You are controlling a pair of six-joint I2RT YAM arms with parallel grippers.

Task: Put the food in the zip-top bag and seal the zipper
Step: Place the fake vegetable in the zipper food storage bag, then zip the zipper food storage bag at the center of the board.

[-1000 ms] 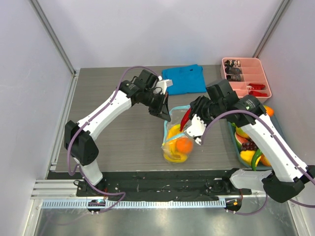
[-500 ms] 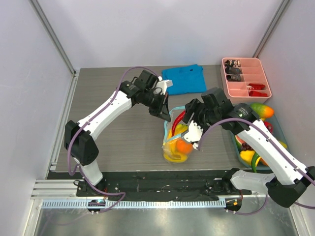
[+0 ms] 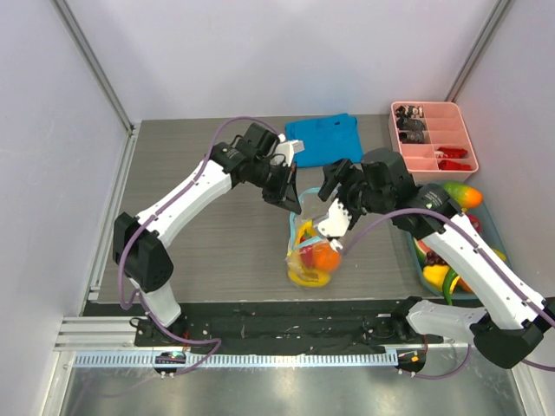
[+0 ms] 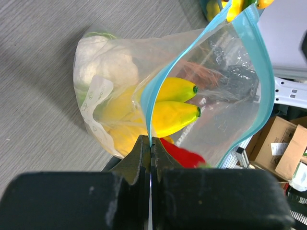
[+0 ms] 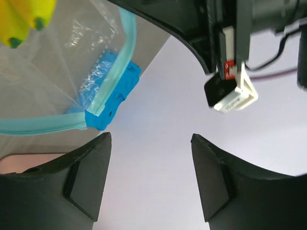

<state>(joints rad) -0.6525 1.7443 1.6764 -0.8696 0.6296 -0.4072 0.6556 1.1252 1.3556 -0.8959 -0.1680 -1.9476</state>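
left fingers (image 4: 138,160) clamp the zipper (image 4: 147,112) of the open zip-top bag (image 4: 225,96). right fingers (image 5: 88,177) stand wide and empty by its mouth; bananas (image 4: 175,112) and cauliflower (image 4: 108,62) lie inside.

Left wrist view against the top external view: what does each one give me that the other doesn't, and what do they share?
Only the left wrist view: the left hand shut on the zipper, and the cauliflower and green-tipped bananas inside the zip-top bag. Only the top external view: the right hand at the bag mouth, the blue cloth, the pink tray, and food waiting at the right. Both: the left hand holding the bag with its mouth open, yellow food inside.
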